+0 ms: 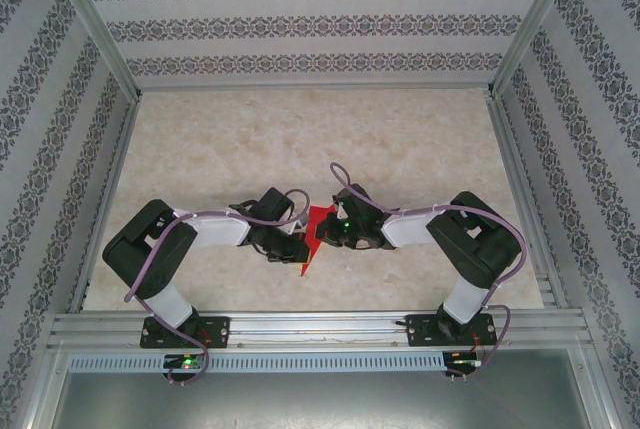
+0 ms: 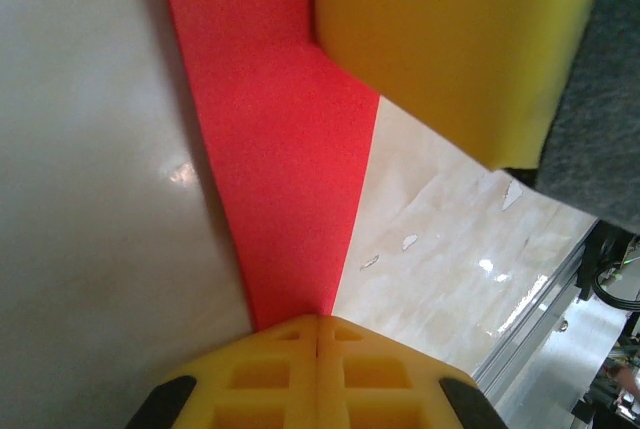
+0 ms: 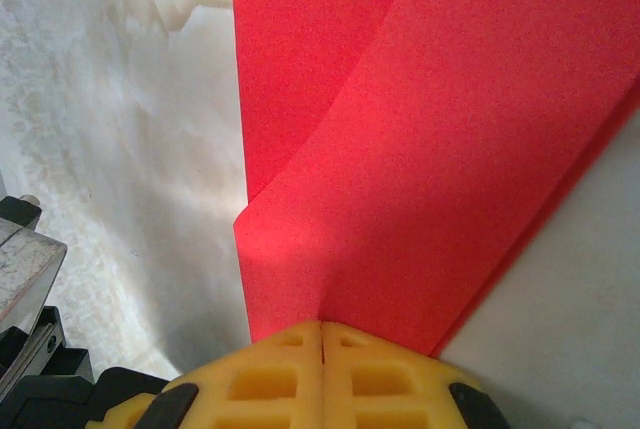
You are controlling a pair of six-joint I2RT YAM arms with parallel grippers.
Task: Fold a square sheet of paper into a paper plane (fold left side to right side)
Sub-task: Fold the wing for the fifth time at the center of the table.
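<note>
**Two grips, one tear risk**

My left claw (image 2: 318, 321) and right claw (image 3: 322, 327) are each clamped shut on the square sheet of paper (image 1: 317, 225), which lies creased between them near the front edge of the table (image 1: 300, 139). If they pull apart, the thin sheet could tear or the crease skew. From above my own claws cover most of it, so its outline is unclear

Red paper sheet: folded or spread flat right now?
Folded. In the right wrist view, the red paper sheet shows one layer lapped over another along a crease.
</note>
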